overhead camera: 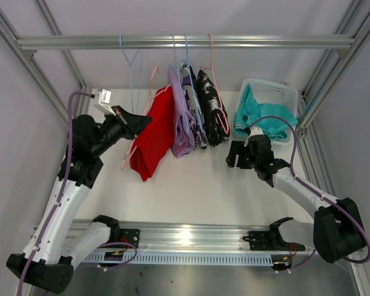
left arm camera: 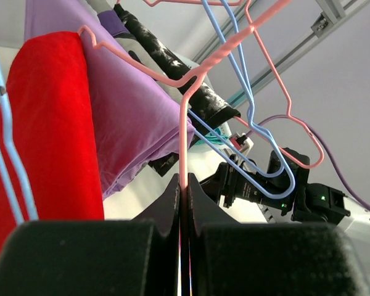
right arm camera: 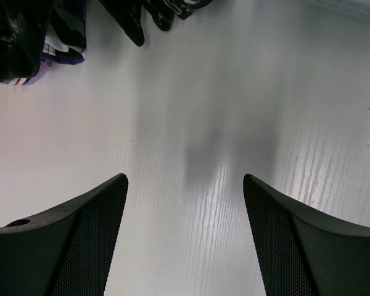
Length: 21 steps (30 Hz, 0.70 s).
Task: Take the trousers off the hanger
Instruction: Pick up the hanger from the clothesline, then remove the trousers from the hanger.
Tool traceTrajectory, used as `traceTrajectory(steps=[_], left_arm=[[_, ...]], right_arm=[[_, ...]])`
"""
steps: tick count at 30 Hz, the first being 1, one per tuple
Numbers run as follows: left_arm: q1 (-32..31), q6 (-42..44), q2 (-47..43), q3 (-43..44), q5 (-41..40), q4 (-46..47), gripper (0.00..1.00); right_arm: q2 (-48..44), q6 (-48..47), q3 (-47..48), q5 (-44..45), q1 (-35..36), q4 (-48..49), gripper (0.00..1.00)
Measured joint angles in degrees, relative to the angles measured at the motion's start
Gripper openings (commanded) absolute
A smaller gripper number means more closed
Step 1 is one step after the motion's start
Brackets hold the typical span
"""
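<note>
- Red cloth first: the red trousers [overhead camera: 154,132] hang folded over a pink hanger [left arm camera: 184,135]. Their long axis runs down toward the worktop [overhead camera: 191,191] and the lower end swings out to the left.
- The left arm [overhead camera: 80,160] is right on it, with the left jaws clenched on the pink wire. In the wrist view the wire is pinched in the slit between them. The red cloth lies just up and to the left of the jaws, and I can't tell whether it touches them.
- Moving right, the lilac trousers [overhead camera: 182,120], the printed pair [overhead camera: 196,126] and the black blotched pair [overhead camera: 211,111] are packed side by side. All three hang straight down under the rail [overhead camera: 265,42].
- Next, the right arm [overhead camera: 296,185]: the right jaws are spread wide and hold nothing. They sit low over bare worktop, below and right of the black blotched pair, whose dark hems show in the top left of that wrist view.
- Far right, the teal trousers [overhead camera: 259,120] lie in the white basket [overhead camera: 280,87], off any hanger. That's one pair done by my reckoning, with four left.
- The call: the left jaws steady the red pair's hanger, so the pull likely falls to the right arm. The red cloth lies to its left, beyond three other pairs, and the black blotched pair is much nearer to it.
</note>
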Motion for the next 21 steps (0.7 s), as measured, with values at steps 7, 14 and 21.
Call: traceTrajectory(steps=[7, 14, 21], left_arm=[[0.0, 1.4, -3.0, -1.4, -0.6, 0.1, 0.0], [0.0, 2.4, -3.2, -2.0, -1.7, 0.1, 0.0], [-0.1, 2.8, -3.2, -2.2, -1.9, 0.3, 0.0]], right_arm=[[1.9, -0.5, 0.6, 0.8, 0.9, -0.5, 0.82], [1.9, -0.9, 0.8, 2.4, 1.5, -0.6, 0.84], [1.9, -1.3, 1.6, 3.9, 2.8, -1.4, 0.86]])
